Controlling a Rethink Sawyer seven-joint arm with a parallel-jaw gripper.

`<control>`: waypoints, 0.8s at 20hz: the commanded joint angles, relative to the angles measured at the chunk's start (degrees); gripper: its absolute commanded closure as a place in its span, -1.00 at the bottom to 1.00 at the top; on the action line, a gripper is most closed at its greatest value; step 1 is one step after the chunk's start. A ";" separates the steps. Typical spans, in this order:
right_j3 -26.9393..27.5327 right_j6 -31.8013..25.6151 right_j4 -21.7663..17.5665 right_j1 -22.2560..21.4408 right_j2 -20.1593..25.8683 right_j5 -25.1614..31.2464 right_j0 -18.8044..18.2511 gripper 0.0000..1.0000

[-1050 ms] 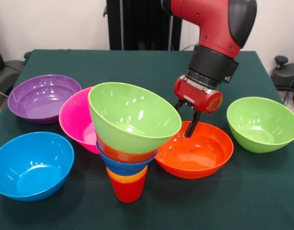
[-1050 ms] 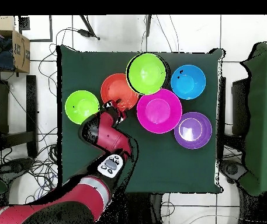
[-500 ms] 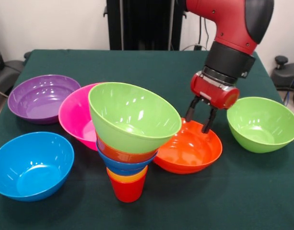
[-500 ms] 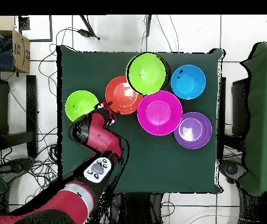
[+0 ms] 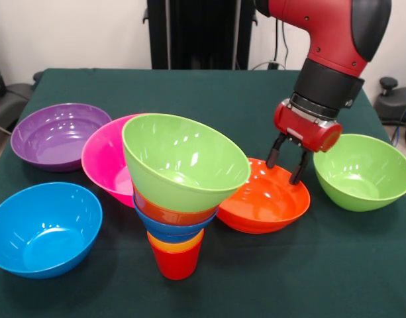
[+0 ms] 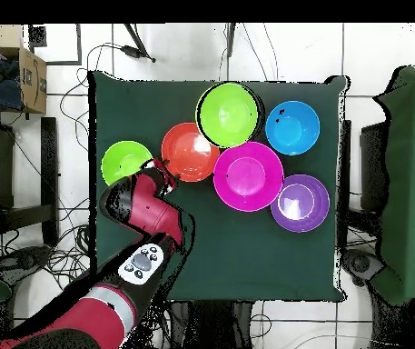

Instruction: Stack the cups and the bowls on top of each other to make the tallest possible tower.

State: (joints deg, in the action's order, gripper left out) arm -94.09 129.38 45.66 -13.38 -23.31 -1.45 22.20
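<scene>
Front view: gripper (image 5: 286, 166) astride large orange-red bowl (image 5: 263, 204) rim, fingers apart.

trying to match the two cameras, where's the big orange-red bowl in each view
Front view: the large orange-red bowl sits right of centre, the gripper at its far rim.
Overhead view: it lies left of centre near the top.
Shared landmark: the loose lime green bowl beside it.

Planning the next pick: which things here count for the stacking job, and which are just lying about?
For the job: the tower; large orange-red bowl under the gripper; loose green bowl; pink bowl; purple bowl; light blue bowl.

Lying about: cardboard box and cables on the floor.
</scene>
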 commanded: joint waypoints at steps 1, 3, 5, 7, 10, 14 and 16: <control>2.27 10.04 1.09 2.22 5.69 7.07 -0.91 -1.00; 2.16 10.01 0.95 1.94 5.63 7.68 -1.07 -1.00; 2.22 9.96 0.88 1.71 5.27 8.58 -1.22 -1.00; 2.50 10.38 1.14 1.73 4.26 10.45 -0.83 -1.00; 2.10 11.79 1.03 0.44 2.55 15.68 -0.50 -1.00; 1.41 12.04 0.15 -0.76 2.91 19.31 -1.32 -1.00; 0.63 11.10 -0.42 -2.03 4.52 20.59 -2.67 -1.00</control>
State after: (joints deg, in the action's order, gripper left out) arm -93.84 129.38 45.64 -13.79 -24.86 7.00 21.73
